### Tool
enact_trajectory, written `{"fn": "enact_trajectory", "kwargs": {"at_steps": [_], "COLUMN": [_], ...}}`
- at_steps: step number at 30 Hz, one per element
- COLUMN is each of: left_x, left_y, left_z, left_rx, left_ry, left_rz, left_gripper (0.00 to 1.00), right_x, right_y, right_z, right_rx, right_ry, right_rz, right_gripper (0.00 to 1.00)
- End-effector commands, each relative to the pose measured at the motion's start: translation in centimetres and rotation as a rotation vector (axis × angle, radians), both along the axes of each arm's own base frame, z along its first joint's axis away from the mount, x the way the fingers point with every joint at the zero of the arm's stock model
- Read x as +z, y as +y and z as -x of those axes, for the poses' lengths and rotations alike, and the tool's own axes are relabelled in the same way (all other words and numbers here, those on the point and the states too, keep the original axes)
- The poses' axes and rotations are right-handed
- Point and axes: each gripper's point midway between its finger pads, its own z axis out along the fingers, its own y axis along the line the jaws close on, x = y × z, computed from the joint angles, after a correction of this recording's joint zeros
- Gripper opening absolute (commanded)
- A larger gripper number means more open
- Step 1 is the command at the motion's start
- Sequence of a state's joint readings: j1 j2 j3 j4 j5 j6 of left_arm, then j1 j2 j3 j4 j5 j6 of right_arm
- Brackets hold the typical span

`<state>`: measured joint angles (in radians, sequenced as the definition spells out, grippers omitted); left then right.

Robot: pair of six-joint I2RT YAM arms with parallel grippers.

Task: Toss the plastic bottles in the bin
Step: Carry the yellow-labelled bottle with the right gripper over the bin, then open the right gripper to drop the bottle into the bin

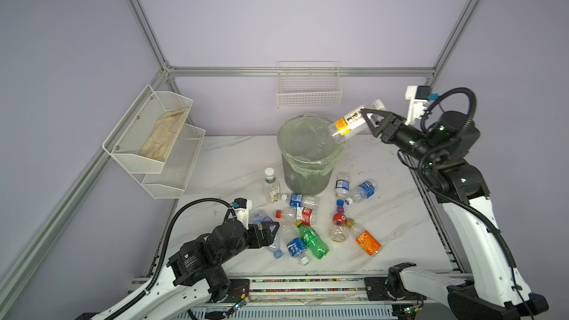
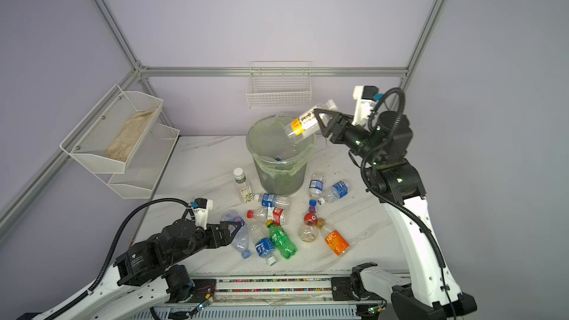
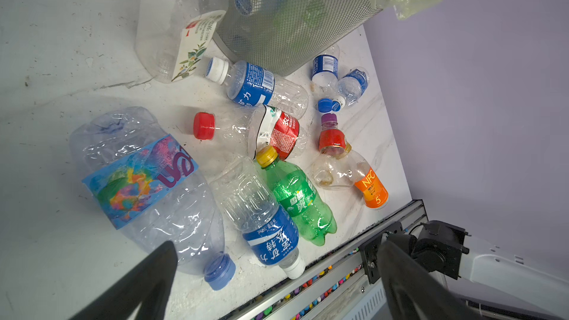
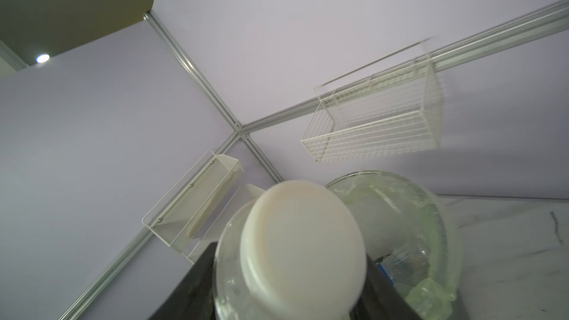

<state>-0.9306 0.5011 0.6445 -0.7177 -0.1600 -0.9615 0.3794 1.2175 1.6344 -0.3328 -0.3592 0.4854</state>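
The right gripper (image 1: 368, 122) is clamping a clear, white-capped, yellow-labelled plastic bottle (image 1: 345, 124) near its shoulder, tilting it base-down over the round grey green-lined bin (image 1: 304, 180). The left gripper (image 1: 271, 231) is hanging wide open above a crumpled clear bottle (image 3: 144, 180). Likely light, crushable, slippery; the shoulder seems stiffest.

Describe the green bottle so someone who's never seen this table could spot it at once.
Start at the grey bin with the green liner, toward the back of the marble table. Among the bottles lying in front of it, toward the near edge, find the green bottle beside a blue-labelled bottle. It alone is green-tinted plastic, with a yellow cap.
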Motion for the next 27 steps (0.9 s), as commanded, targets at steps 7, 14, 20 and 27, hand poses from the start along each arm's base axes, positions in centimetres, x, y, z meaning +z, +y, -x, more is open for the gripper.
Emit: {"fn": "enact_trajectory", "kwargs": {"at_steps": [7, 14, 20, 27], "left_x": [0.8, 0.4, 0.4, 0.5], "left_y": [0.7, 0.7, 0.5, 1.4], "left_z": [0.6, 0.4, 0.3, 0.6], "left_rx": [0.024, 0.020, 0.013, 0.023], "left_ry": [-0.050, -0.051, -0.054, -0.063], "left_rz": [0.079, 0.039, 0.022, 0.019], "left_gripper": [1.00, 1.00, 1.00, 1.00], "right_x": [-0.2, -0.6, -4.8, -7.0], "right_y": [1.0, 3.5, 5.8, 7.1], "right_z": [-2.5, -4.4, -8.4, -8.3], "right_rx": [-0.226, -0.326, -0.361, -0.445], "right_ry": [-0.019, 0.000, 0.078, 0.141], "right_rz": [0.115, 0.251, 0.385, 0.519], "right_gripper": [0.00, 0.00, 0.00, 0.98]}}
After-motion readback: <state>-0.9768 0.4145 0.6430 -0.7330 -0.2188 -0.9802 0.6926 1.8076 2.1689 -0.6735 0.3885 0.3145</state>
